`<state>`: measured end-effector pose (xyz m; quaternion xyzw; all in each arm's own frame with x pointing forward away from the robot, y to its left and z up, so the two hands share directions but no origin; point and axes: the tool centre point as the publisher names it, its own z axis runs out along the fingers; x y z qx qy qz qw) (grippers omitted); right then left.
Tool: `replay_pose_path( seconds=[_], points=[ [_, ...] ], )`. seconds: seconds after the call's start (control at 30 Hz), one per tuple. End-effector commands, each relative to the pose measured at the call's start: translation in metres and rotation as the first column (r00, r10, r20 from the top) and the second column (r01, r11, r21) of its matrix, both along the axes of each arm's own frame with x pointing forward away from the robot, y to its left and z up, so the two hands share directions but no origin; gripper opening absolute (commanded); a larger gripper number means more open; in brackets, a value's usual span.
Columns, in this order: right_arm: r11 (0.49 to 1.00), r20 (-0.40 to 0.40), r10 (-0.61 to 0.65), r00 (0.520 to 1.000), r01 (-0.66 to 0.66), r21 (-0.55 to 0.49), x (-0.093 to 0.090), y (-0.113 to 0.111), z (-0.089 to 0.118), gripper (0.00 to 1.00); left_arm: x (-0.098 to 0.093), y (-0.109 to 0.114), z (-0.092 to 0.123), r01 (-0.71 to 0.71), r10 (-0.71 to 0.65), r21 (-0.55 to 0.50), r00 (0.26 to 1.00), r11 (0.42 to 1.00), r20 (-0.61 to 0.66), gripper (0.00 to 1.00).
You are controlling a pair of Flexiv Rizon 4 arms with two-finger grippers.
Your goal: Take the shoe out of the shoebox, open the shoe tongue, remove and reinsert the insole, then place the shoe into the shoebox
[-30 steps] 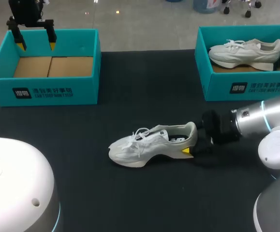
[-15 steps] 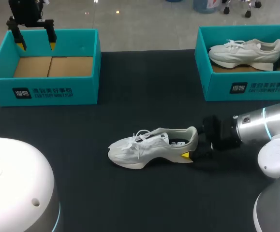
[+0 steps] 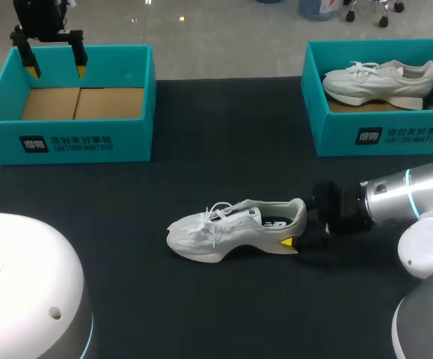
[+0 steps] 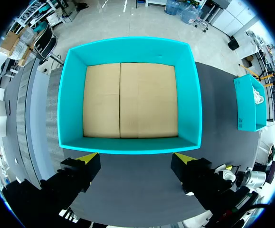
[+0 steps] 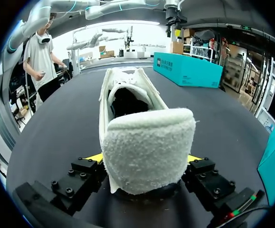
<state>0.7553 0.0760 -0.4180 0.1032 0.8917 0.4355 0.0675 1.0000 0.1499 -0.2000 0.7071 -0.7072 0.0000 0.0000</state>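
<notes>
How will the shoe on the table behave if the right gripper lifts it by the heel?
The shoe is probably light: thin mesh-looking upper. Gripped only at the heel by the right gripper, its toe will likely sag. The fuzzy heel collar looks soft and may squash.

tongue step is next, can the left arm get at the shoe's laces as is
Probably yes: left pincer hangs open over the empty box, nothing lies between it and the shoe, and the right pincer grips only the heel.
</notes>
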Motion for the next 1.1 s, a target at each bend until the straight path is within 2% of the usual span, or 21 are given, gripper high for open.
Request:
replay_pose_path(
  seconds=[0.03, 0.7, 0.83, 1.0, 1.1],
  points=[
    [1.0, 0.0, -0.002, 1.0, 0.002, -0.005, 0.0, 0.002, -0.001, 0.0, 0.0, 0.0, 0.0, 0.0, 0.0, 0.0, 1.0, 1.0, 0.0, 1.0],
    [1.0, 0.0, -0.002, 1.0, 0.002, -0.005, 0.0, 0.002, -0.001, 0.0, 0.0, 0.0, 0.0, 0.0, 0.0, 0.0, 1.0, 1.0, 0.0, 1.0],
    [1.0, 0.0, -0.002, 1.0, 0.002, -0.005, 0.0, 0.002, -0.001, 0.0, -0.009, -0.024, 0.003, -0.046, 0.047, 0.013, 0.999, 0.999, -0.023, 1.0],
    [1.0, 0.0, -0.002, 1.0, 0.002, -0.005, 0.0, 0.002, -0.001, 0.0, -0.025, -0.055, -0.001, -0.081, 0.082, 0.076, 0.997, 0.994, -0.011, 1.0],
    [1.0, 0.0, -0.002, 1.0, 0.002, -0.005, 0.0, 0.002, -0.001, 0.0, -0.035, -0.073, -0.003, -0.09, 0.09, 0.069, 0.996, 0.994, 0.001, 1.0]
  ],
)
